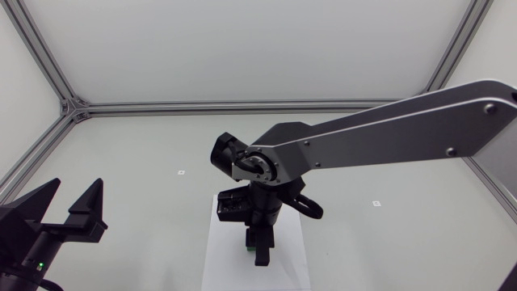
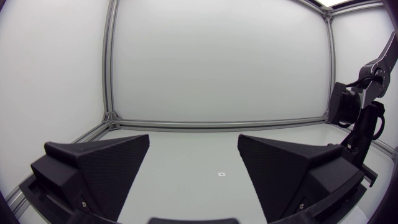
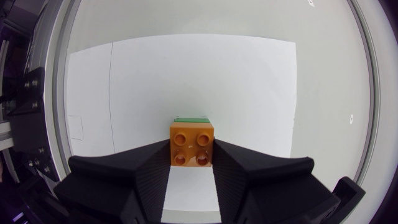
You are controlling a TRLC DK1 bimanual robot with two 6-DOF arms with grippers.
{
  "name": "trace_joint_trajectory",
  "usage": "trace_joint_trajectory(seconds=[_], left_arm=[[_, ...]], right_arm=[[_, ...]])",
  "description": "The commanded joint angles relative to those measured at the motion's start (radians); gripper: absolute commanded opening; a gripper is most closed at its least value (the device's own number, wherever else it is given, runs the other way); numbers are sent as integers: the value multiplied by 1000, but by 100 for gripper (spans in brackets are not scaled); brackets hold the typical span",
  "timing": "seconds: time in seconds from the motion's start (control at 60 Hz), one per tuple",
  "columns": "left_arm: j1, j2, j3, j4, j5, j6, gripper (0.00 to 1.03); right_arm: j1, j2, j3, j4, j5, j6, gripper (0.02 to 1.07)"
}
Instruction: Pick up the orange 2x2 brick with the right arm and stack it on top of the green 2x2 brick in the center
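Observation:
In the right wrist view the orange 2x2 brick [image 3: 193, 146] sits studs up between my right gripper's [image 3: 191, 163] fingers, which press on its two sides. Just beyond it a thin strip of the green 2x2 brick [image 3: 191, 119] shows, seemingly beneath the orange one. Both are over the white sheet [image 3: 236, 81]. From above, my right gripper [image 1: 260, 246] points straight down at the sheet [image 1: 222, 259] and hides the orange brick and most of the green one. My left gripper [image 1: 71, 206] stands open near the table's left front, holding nothing, its fingers [image 2: 99, 171] spread wide.
Aluminium frame rails [image 1: 242, 105] run along the table's back and sides. Small markers [image 1: 181, 172] dot the table surface. My right arm's long grey link [image 1: 388, 133] spans from the right edge to the centre.

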Motion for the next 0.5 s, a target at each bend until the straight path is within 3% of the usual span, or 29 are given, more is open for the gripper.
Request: trace_joint_trajectory(seconds=[0.0,0.283,0.483], left_arm=[[-1,-4,-41,-11,3,6,99],[-1,-4,-41,-11,3,6,99],[-1,-4,-41,-11,3,6,99]], right_arm=[[16,38,-53,17,29,12,8],[22,75,-17,-35,72,50,8],[4,95,-10,-60,52,40,8]])
